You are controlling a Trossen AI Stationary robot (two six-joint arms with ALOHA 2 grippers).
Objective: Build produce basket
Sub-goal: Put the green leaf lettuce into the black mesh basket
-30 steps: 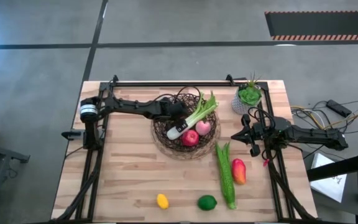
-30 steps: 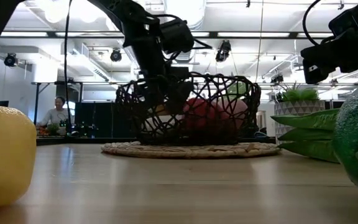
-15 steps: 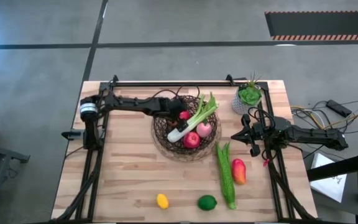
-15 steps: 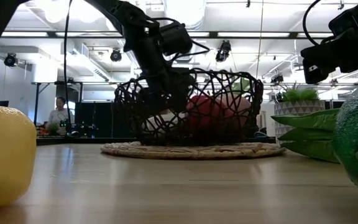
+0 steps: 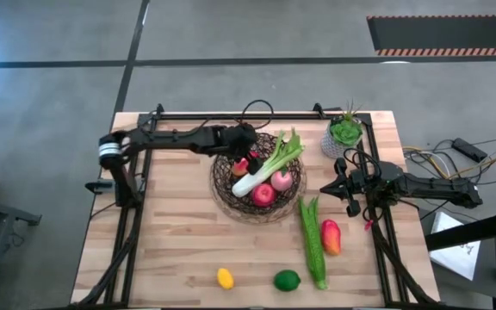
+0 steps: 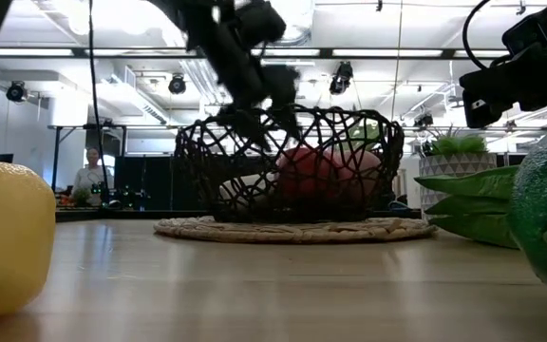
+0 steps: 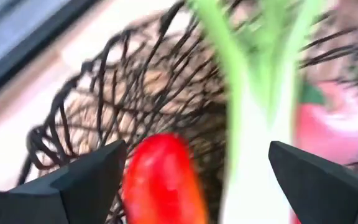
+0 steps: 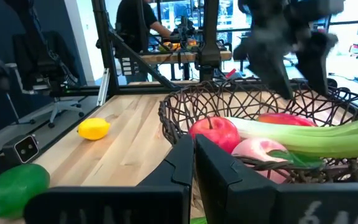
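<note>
The dark wire basket [image 5: 231, 191] [image 6: 207, 171] sits on its pale woven base mid-table. In it lie the pale green celery stalk [image 5: 269, 162], a red fruit [image 5: 263, 194], a pink fruit [image 5: 282, 178] and a small red-orange fruit [image 5: 242, 165] [image 7: 163, 180]. My left gripper [image 5: 247, 148] [image 7: 196, 149] hovers open above the basket's far-left rim, fingers wide on either side of the red-orange fruit below, touching nothing. My right gripper [image 5: 337, 186] [image 8: 192, 155] waits shut right of the basket. The long green vegetable [image 5: 313, 243], a red-orange fruit [image 5: 331, 237], the lemon [image 5: 224, 277] and the lime [image 5: 287, 280] lie on the table.
A small grey pot with a green plant [image 5: 344, 133] stands at the far right, just beyond my right gripper. Bare wooden tabletop [image 5: 170, 241] lies left of and nearer than the basket. A black frame runs along the far edge [image 5: 239, 114]. A person [image 6: 88, 171] shows in the room behind.
My left gripper has risen out of the basket. A small red-orange fruit that was at its fingers now lies in the basket's left part beside the celery's white end. My right arm has kept still.
</note>
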